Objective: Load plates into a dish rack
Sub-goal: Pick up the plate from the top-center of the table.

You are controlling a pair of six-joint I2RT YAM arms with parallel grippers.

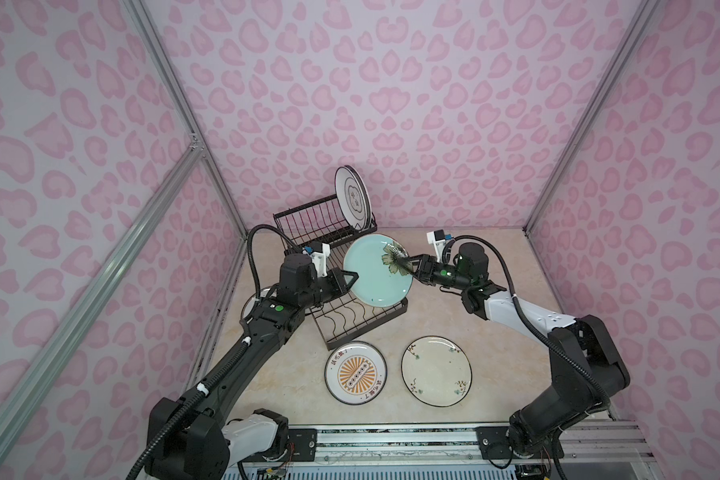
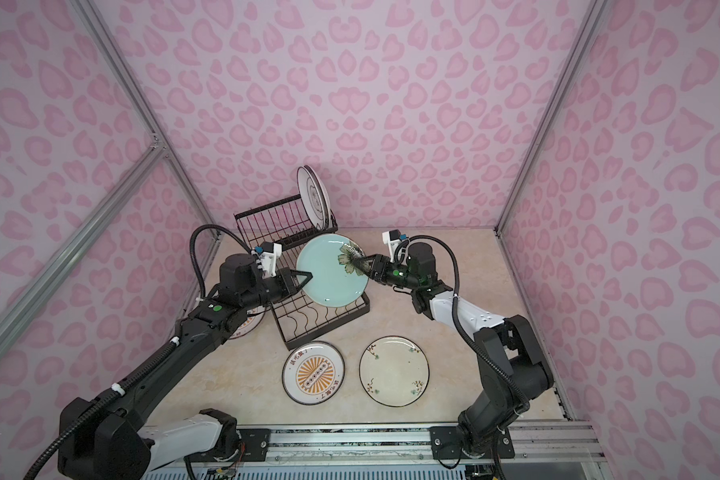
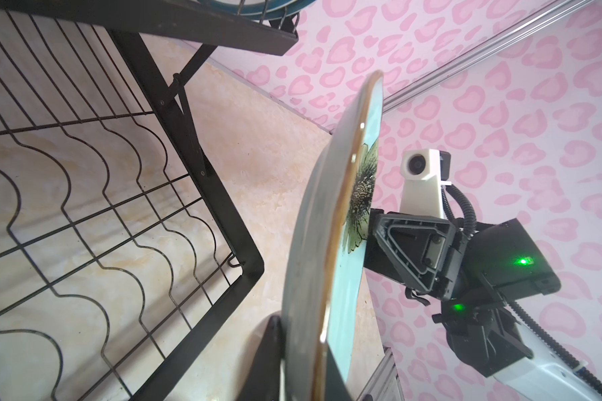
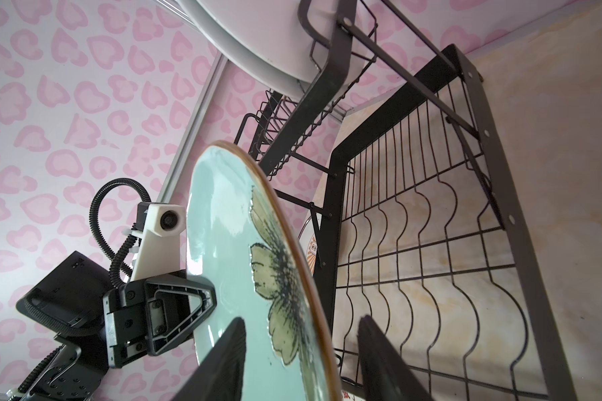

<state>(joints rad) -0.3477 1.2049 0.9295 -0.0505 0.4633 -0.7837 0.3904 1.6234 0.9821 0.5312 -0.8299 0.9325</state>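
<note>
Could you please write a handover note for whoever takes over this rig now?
Left gripper: shut on the blue-green plate, held on edge over the dish rack.
Right gripper: open, fingers astride the opposite rim.
Done: emblem plate and another stand in the upper tier.
To do: seat this plate; sunburst plate and cream plate lie on the table, a fourth plate partly under the left arm.

Blue-green plate [image 1: 371, 278] hangs over lower tray [image 1: 350, 324], blocking it; upper tier [image 1: 308, 220] slots free beside standing plates [image 1: 352, 195].

There are two sunburst plates [image 1: 355, 372] [image 2: 250, 328], one emblem plate [image 1: 352, 196] with another plate behind it, one floral-sprig plate [image 1: 436, 371], one flower plate [image 1: 371, 282], one dish rack [image 1: 366, 330] and two end effectors [image 1: 351, 279] [image 1: 409, 266].
</note>
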